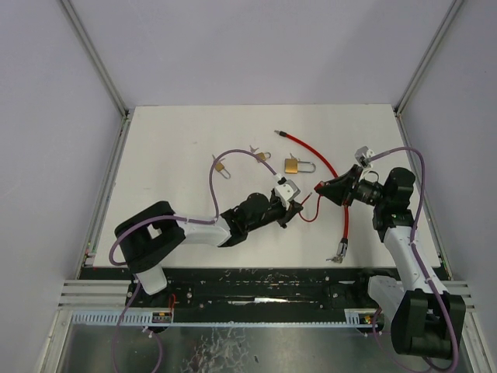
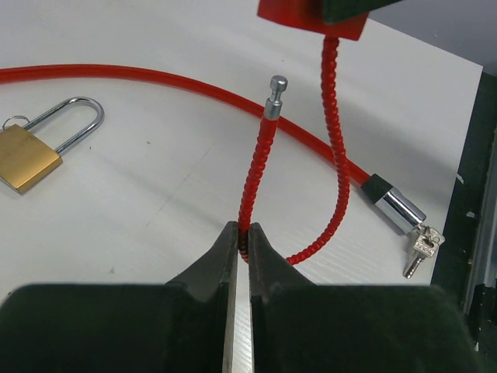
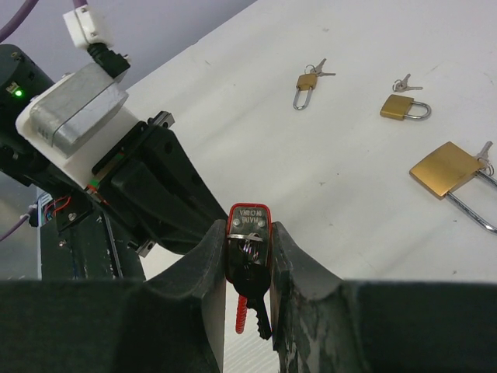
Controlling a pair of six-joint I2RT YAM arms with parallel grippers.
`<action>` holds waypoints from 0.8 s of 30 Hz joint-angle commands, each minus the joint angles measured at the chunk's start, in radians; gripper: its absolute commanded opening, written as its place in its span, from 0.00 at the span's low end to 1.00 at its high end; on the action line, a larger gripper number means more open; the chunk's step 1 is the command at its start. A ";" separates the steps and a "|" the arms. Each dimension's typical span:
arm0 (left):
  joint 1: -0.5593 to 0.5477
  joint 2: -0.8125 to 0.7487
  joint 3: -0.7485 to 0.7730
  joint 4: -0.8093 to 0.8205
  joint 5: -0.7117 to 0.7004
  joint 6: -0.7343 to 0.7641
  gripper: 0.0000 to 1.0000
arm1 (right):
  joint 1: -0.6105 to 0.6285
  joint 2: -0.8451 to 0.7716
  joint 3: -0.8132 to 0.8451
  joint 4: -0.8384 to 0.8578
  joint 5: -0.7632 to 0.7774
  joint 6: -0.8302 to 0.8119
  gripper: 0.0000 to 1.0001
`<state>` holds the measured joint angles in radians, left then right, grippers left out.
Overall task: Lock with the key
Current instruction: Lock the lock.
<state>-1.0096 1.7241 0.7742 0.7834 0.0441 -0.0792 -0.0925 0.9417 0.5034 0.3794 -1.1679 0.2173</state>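
Jaws grip tight: left gripper holds the floppy cable at bottom middle, right gripper the hard lock, maybe its key too.

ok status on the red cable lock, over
Left gripper shut on the coiled red cable, below its metal tip. Right gripper shut on the red lock body, black key in it. Tip free, not in the body. Nothing between them.

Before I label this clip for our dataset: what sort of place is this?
Probably a lab robot cell, not a home: a white table boxed in by plain walls on metal posts, with padlocks and red cable locks laid out.
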 commanded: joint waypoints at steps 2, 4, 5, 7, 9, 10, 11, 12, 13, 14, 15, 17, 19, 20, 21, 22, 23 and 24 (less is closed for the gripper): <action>-0.028 0.005 0.021 0.040 0.037 0.059 0.00 | -0.003 0.014 0.012 0.040 0.003 -0.033 0.00; -0.029 0.007 0.021 0.042 0.032 0.058 0.00 | -0.003 0.023 0.011 0.031 -0.003 -0.044 0.00; -0.028 0.008 0.023 0.041 0.028 0.058 0.00 | -0.003 0.029 0.011 0.026 -0.009 -0.051 0.00; -0.029 0.013 0.027 0.034 0.026 0.059 0.00 | -0.003 0.039 0.011 0.025 -0.024 -0.056 0.00; -0.030 0.015 0.032 0.028 0.025 0.058 0.00 | -0.001 0.045 0.011 0.023 -0.036 -0.060 0.00; -0.029 0.016 0.033 0.028 0.025 0.059 0.00 | -0.001 0.050 0.011 0.023 -0.044 -0.061 0.00; -0.029 0.017 0.033 0.028 0.024 0.058 0.00 | 0.000 0.053 0.010 0.023 -0.049 -0.061 0.00; -0.028 0.017 0.034 0.028 0.028 0.058 0.00 | 0.001 0.057 0.010 0.023 -0.051 -0.062 0.00; -0.028 0.019 0.034 0.028 0.029 0.058 0.00 | 0.000 0.058 0.011 0.023 -0.054 -0.063 0.00; -0.028 0.020 0.037 0.028 0.031 0.059 0.00 | 0.000 0.061 0.011 0.023 -0.059 -0.064 0.00; -0.028 0.021 0.036 0.028 0.033 0.058 0.00 | 0.003 0.064 0.011 0.023 -0.064 -0.064 0.00; -0.028 0.023 0.039 0.026 0.035 0.057 0.00 | 0.009 0.066 0.011 0.021 -0.072 -0.065 0.00; -0.028 0.025 0.040 0.026 0.036 0.057 0.00 | 0.015 0.070 0.011 0.011 -0.078 -0.075 0.00; -0.029 0.027 0.041 0.026 0.038 0.056 0.00 | 0.019 0.073 0.013 0.003 -0.080 -0.081 0.00; -0.030 0.026 0.042 0.026 0.038 0.058 0.00 | 0.021 0.076 0.014 -0.005 -0.083 -0.089 0.00; -0.029 0.026 0.043 0.026 0.038 0.057 0.00 | 0.025 0.082 0.018 -0.012 -0.084 -0.095 0.00; -0.029 0.026 0.043 0.026 0.039 0.057 0.00 | 0.029 0.086 0.020 -0.022 -0.085 -0.104 0.00; -0.028 0.026 0.042 0.026 0.037 0.057 0.00 | 0.032 0.089 0.021 -0.032 -0.085 -0.111 0.00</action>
<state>-1.0203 1.7397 0.7765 0.7700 0.0444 -0.0441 -0.0811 1.0187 0.5034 0.3496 -1.2228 0.1501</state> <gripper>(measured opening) 0.021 0.274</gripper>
